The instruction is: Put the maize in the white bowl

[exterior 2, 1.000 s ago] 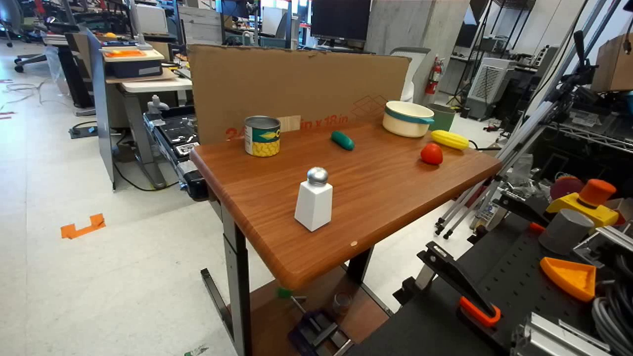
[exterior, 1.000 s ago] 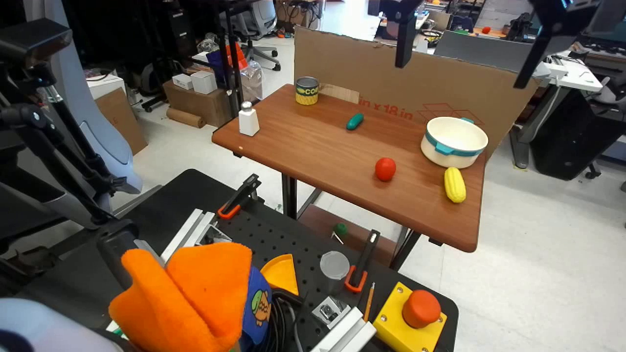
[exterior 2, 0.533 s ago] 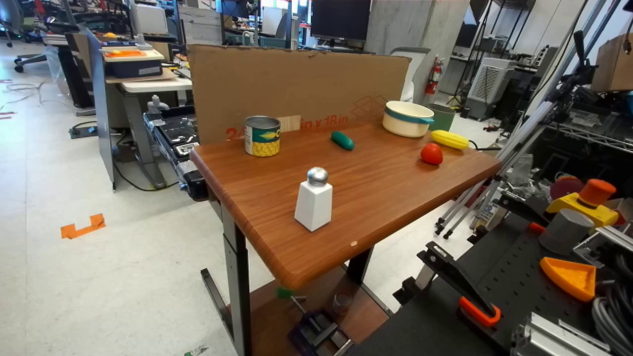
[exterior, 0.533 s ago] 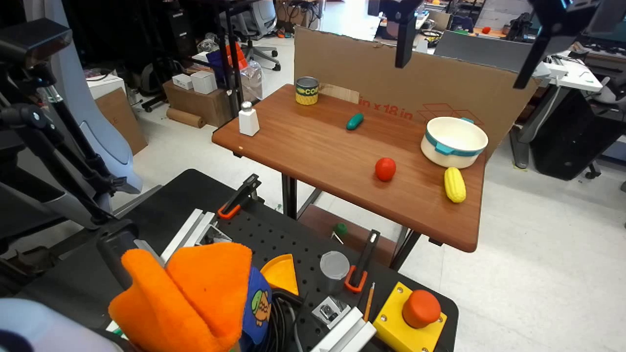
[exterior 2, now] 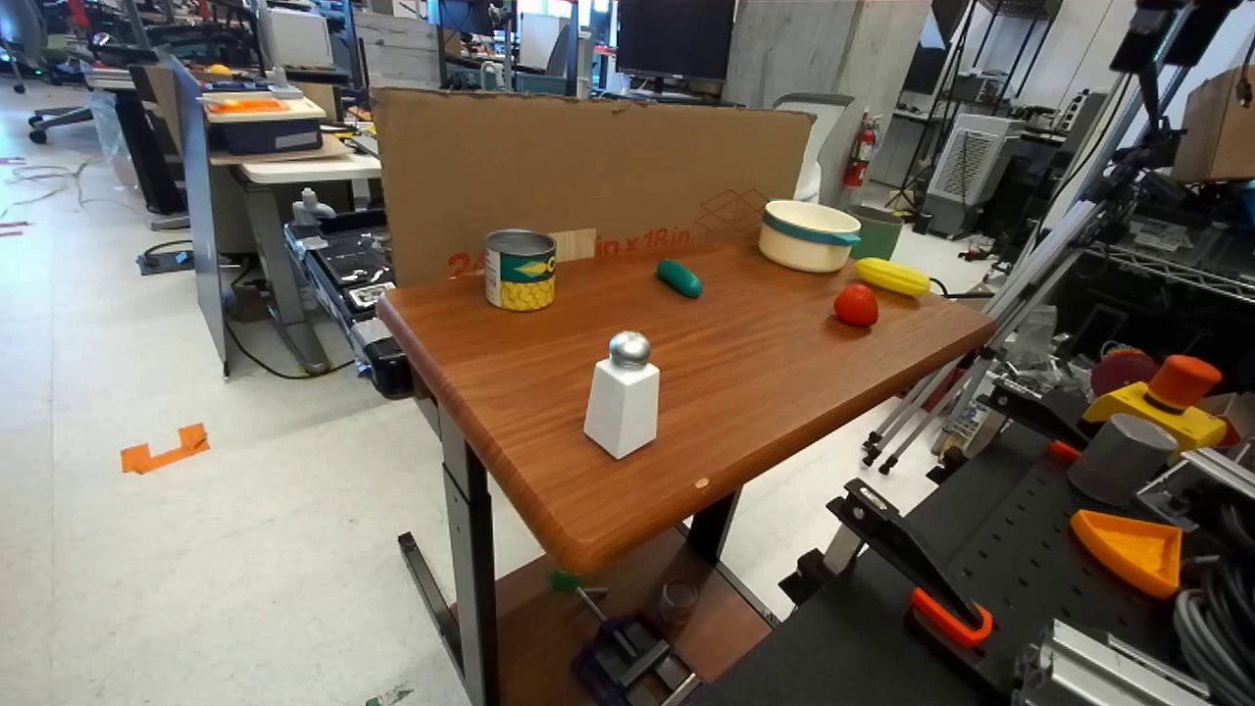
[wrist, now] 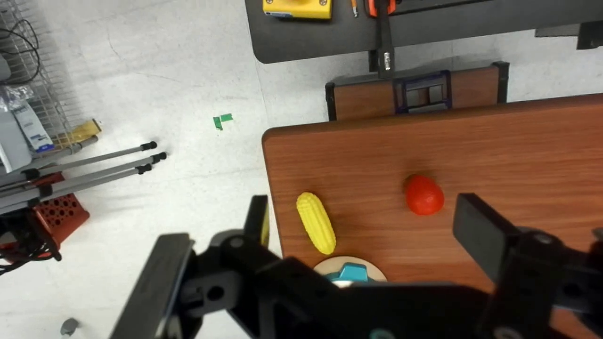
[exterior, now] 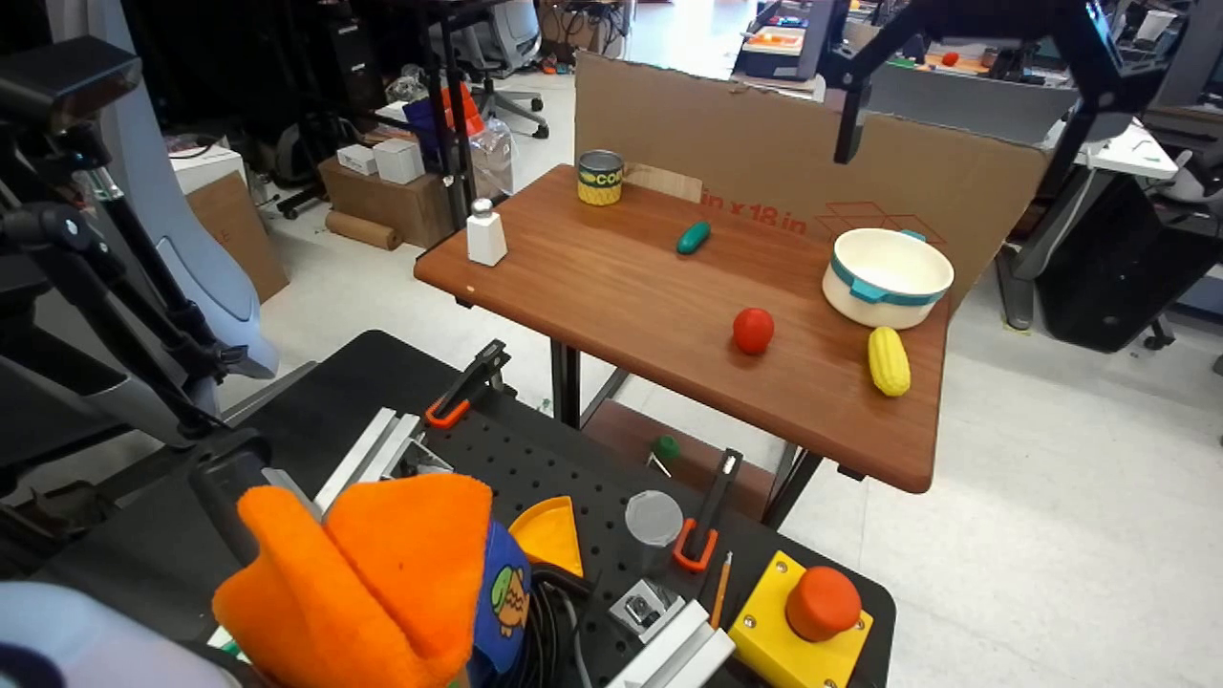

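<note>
Brown wood counter [exterior: 592,277], cardboard panel [exterior: 726,124] standing along one long edge. Maize [exterior: 889,362] lies on the counter just beside the white bowl [exterior: 893,266]; cannot tell whether they touch. Bowl: upright, teal band. Claw [wrist: 367,221] hangs well above, jaws spread wide apart; wrist view shows maize and red tomato [wrist: 424,195] in the gap. Green oblong [exterior 2: 678,278] lies farther along; corn can [exterior 2: 521,273] and white shaker [exterior 2: 623,404] stand near the opposite end.

on brown table [exterior: 592,277]: red round object [exterior: 753,331] | green oblong [exterior: 693,237] | upright can [exterior: 600,179] | upright white shaker [exterior 2: 623,404]
</note>
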`<move>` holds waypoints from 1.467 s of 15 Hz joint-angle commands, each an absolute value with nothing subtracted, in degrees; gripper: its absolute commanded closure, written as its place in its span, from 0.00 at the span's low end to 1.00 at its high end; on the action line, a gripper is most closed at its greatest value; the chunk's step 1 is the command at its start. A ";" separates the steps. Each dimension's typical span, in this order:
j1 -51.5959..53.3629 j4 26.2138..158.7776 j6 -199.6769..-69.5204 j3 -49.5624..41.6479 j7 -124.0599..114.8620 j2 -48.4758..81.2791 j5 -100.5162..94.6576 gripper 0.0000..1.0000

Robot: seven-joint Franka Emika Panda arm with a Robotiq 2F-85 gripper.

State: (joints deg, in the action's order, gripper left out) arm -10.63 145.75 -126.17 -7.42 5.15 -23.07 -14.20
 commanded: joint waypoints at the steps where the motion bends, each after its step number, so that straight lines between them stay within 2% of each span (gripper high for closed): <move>1: -10.44 134.54 -122.66 -7.78 6.60 -8.20 -15.72 0.00; 14: -10.75 93.76 -111.03 -6.89 14.31 36.34 -13.91 0.00; 18: -9.97 84.25 -103.51 -6.29 17.73 44.52 -15.53 0.00; 22: -8.46 80.08 -98.89 -6.15 20.63 48.57 -17.93 0.00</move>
